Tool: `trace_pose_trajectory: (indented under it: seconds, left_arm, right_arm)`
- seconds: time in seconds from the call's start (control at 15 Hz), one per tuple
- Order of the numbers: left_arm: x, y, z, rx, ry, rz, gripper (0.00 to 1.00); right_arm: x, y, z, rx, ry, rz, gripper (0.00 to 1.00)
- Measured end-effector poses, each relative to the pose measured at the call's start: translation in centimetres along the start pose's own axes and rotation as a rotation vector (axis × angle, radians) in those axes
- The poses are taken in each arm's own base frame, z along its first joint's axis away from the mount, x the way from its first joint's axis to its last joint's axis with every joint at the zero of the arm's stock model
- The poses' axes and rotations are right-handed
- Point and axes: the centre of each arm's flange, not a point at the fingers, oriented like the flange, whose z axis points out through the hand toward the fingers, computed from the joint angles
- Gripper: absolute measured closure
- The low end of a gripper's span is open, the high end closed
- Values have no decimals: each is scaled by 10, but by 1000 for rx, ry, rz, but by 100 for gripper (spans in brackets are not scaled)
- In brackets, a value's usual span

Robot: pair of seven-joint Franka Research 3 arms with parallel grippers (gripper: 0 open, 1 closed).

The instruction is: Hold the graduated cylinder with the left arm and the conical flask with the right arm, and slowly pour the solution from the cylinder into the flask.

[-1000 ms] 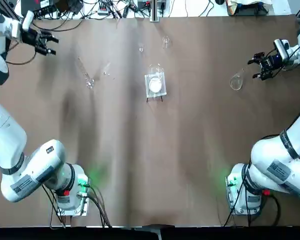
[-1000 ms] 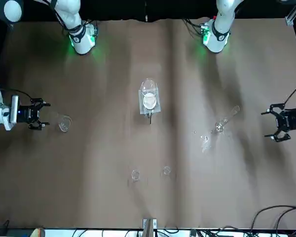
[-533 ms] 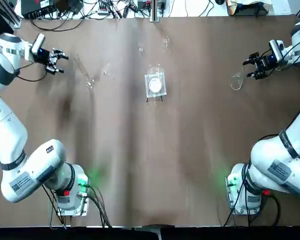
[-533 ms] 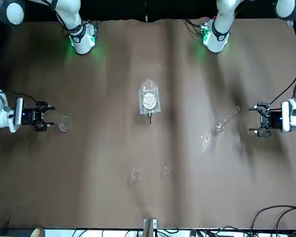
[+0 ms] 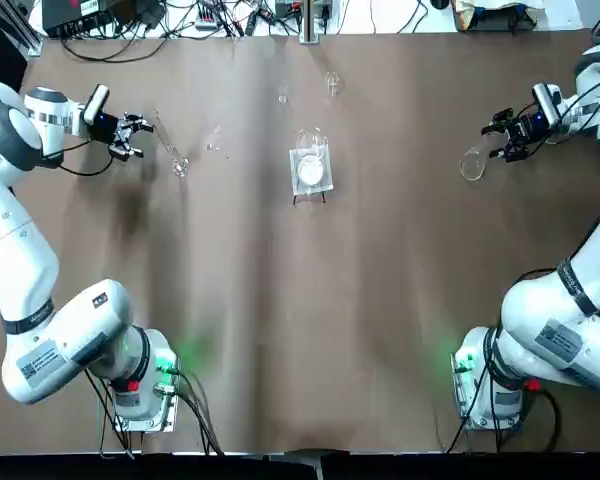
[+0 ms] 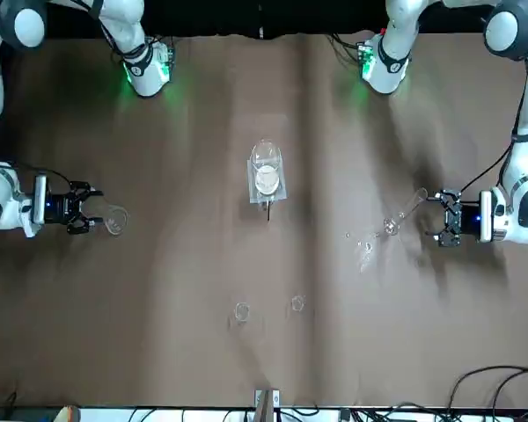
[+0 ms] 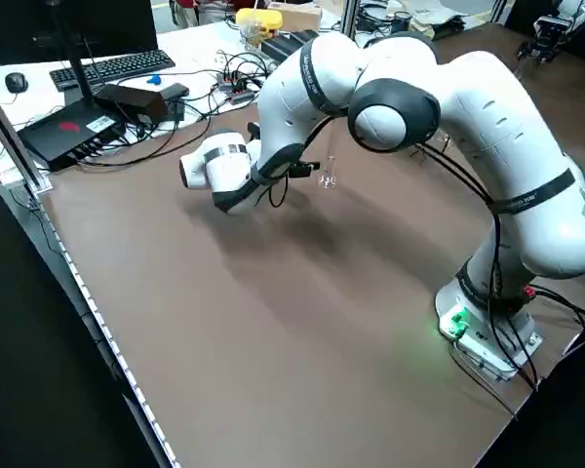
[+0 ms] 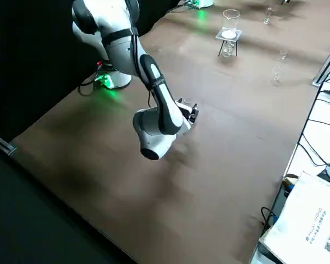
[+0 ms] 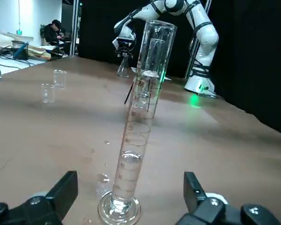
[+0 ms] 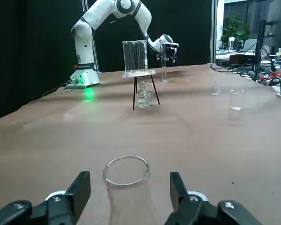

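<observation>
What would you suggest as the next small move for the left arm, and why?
Probably ease the left gripper slightly forward, then close: its open fingers flank the upright graduated cylinder but seem short of it.

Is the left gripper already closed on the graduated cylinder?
No, the left gripper's fingers are spread wide, with the graduated cylinder standing between and beyond them.
</observation>
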Motion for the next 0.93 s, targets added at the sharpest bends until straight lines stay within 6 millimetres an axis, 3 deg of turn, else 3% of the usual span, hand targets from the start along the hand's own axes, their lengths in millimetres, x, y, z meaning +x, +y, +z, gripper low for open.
trace_pose_trajectory:
  seconds: [0.4, 0.87, 0.93]
  left_arm:
    - [12, 0, 41, -97, 98, 96, 0]
    - [45, -2, 60, -130, 95, 143, 0]
    - [49, -1, 63, -132, 87, 145, 0]
  right_arm:
    - [0, 0, 0, 0, 0, -25, 34]
    - [-1, 0, 1, 1, 1, -42, 46]
    - [-1, -1, 1, 1, 1, -47, 52]
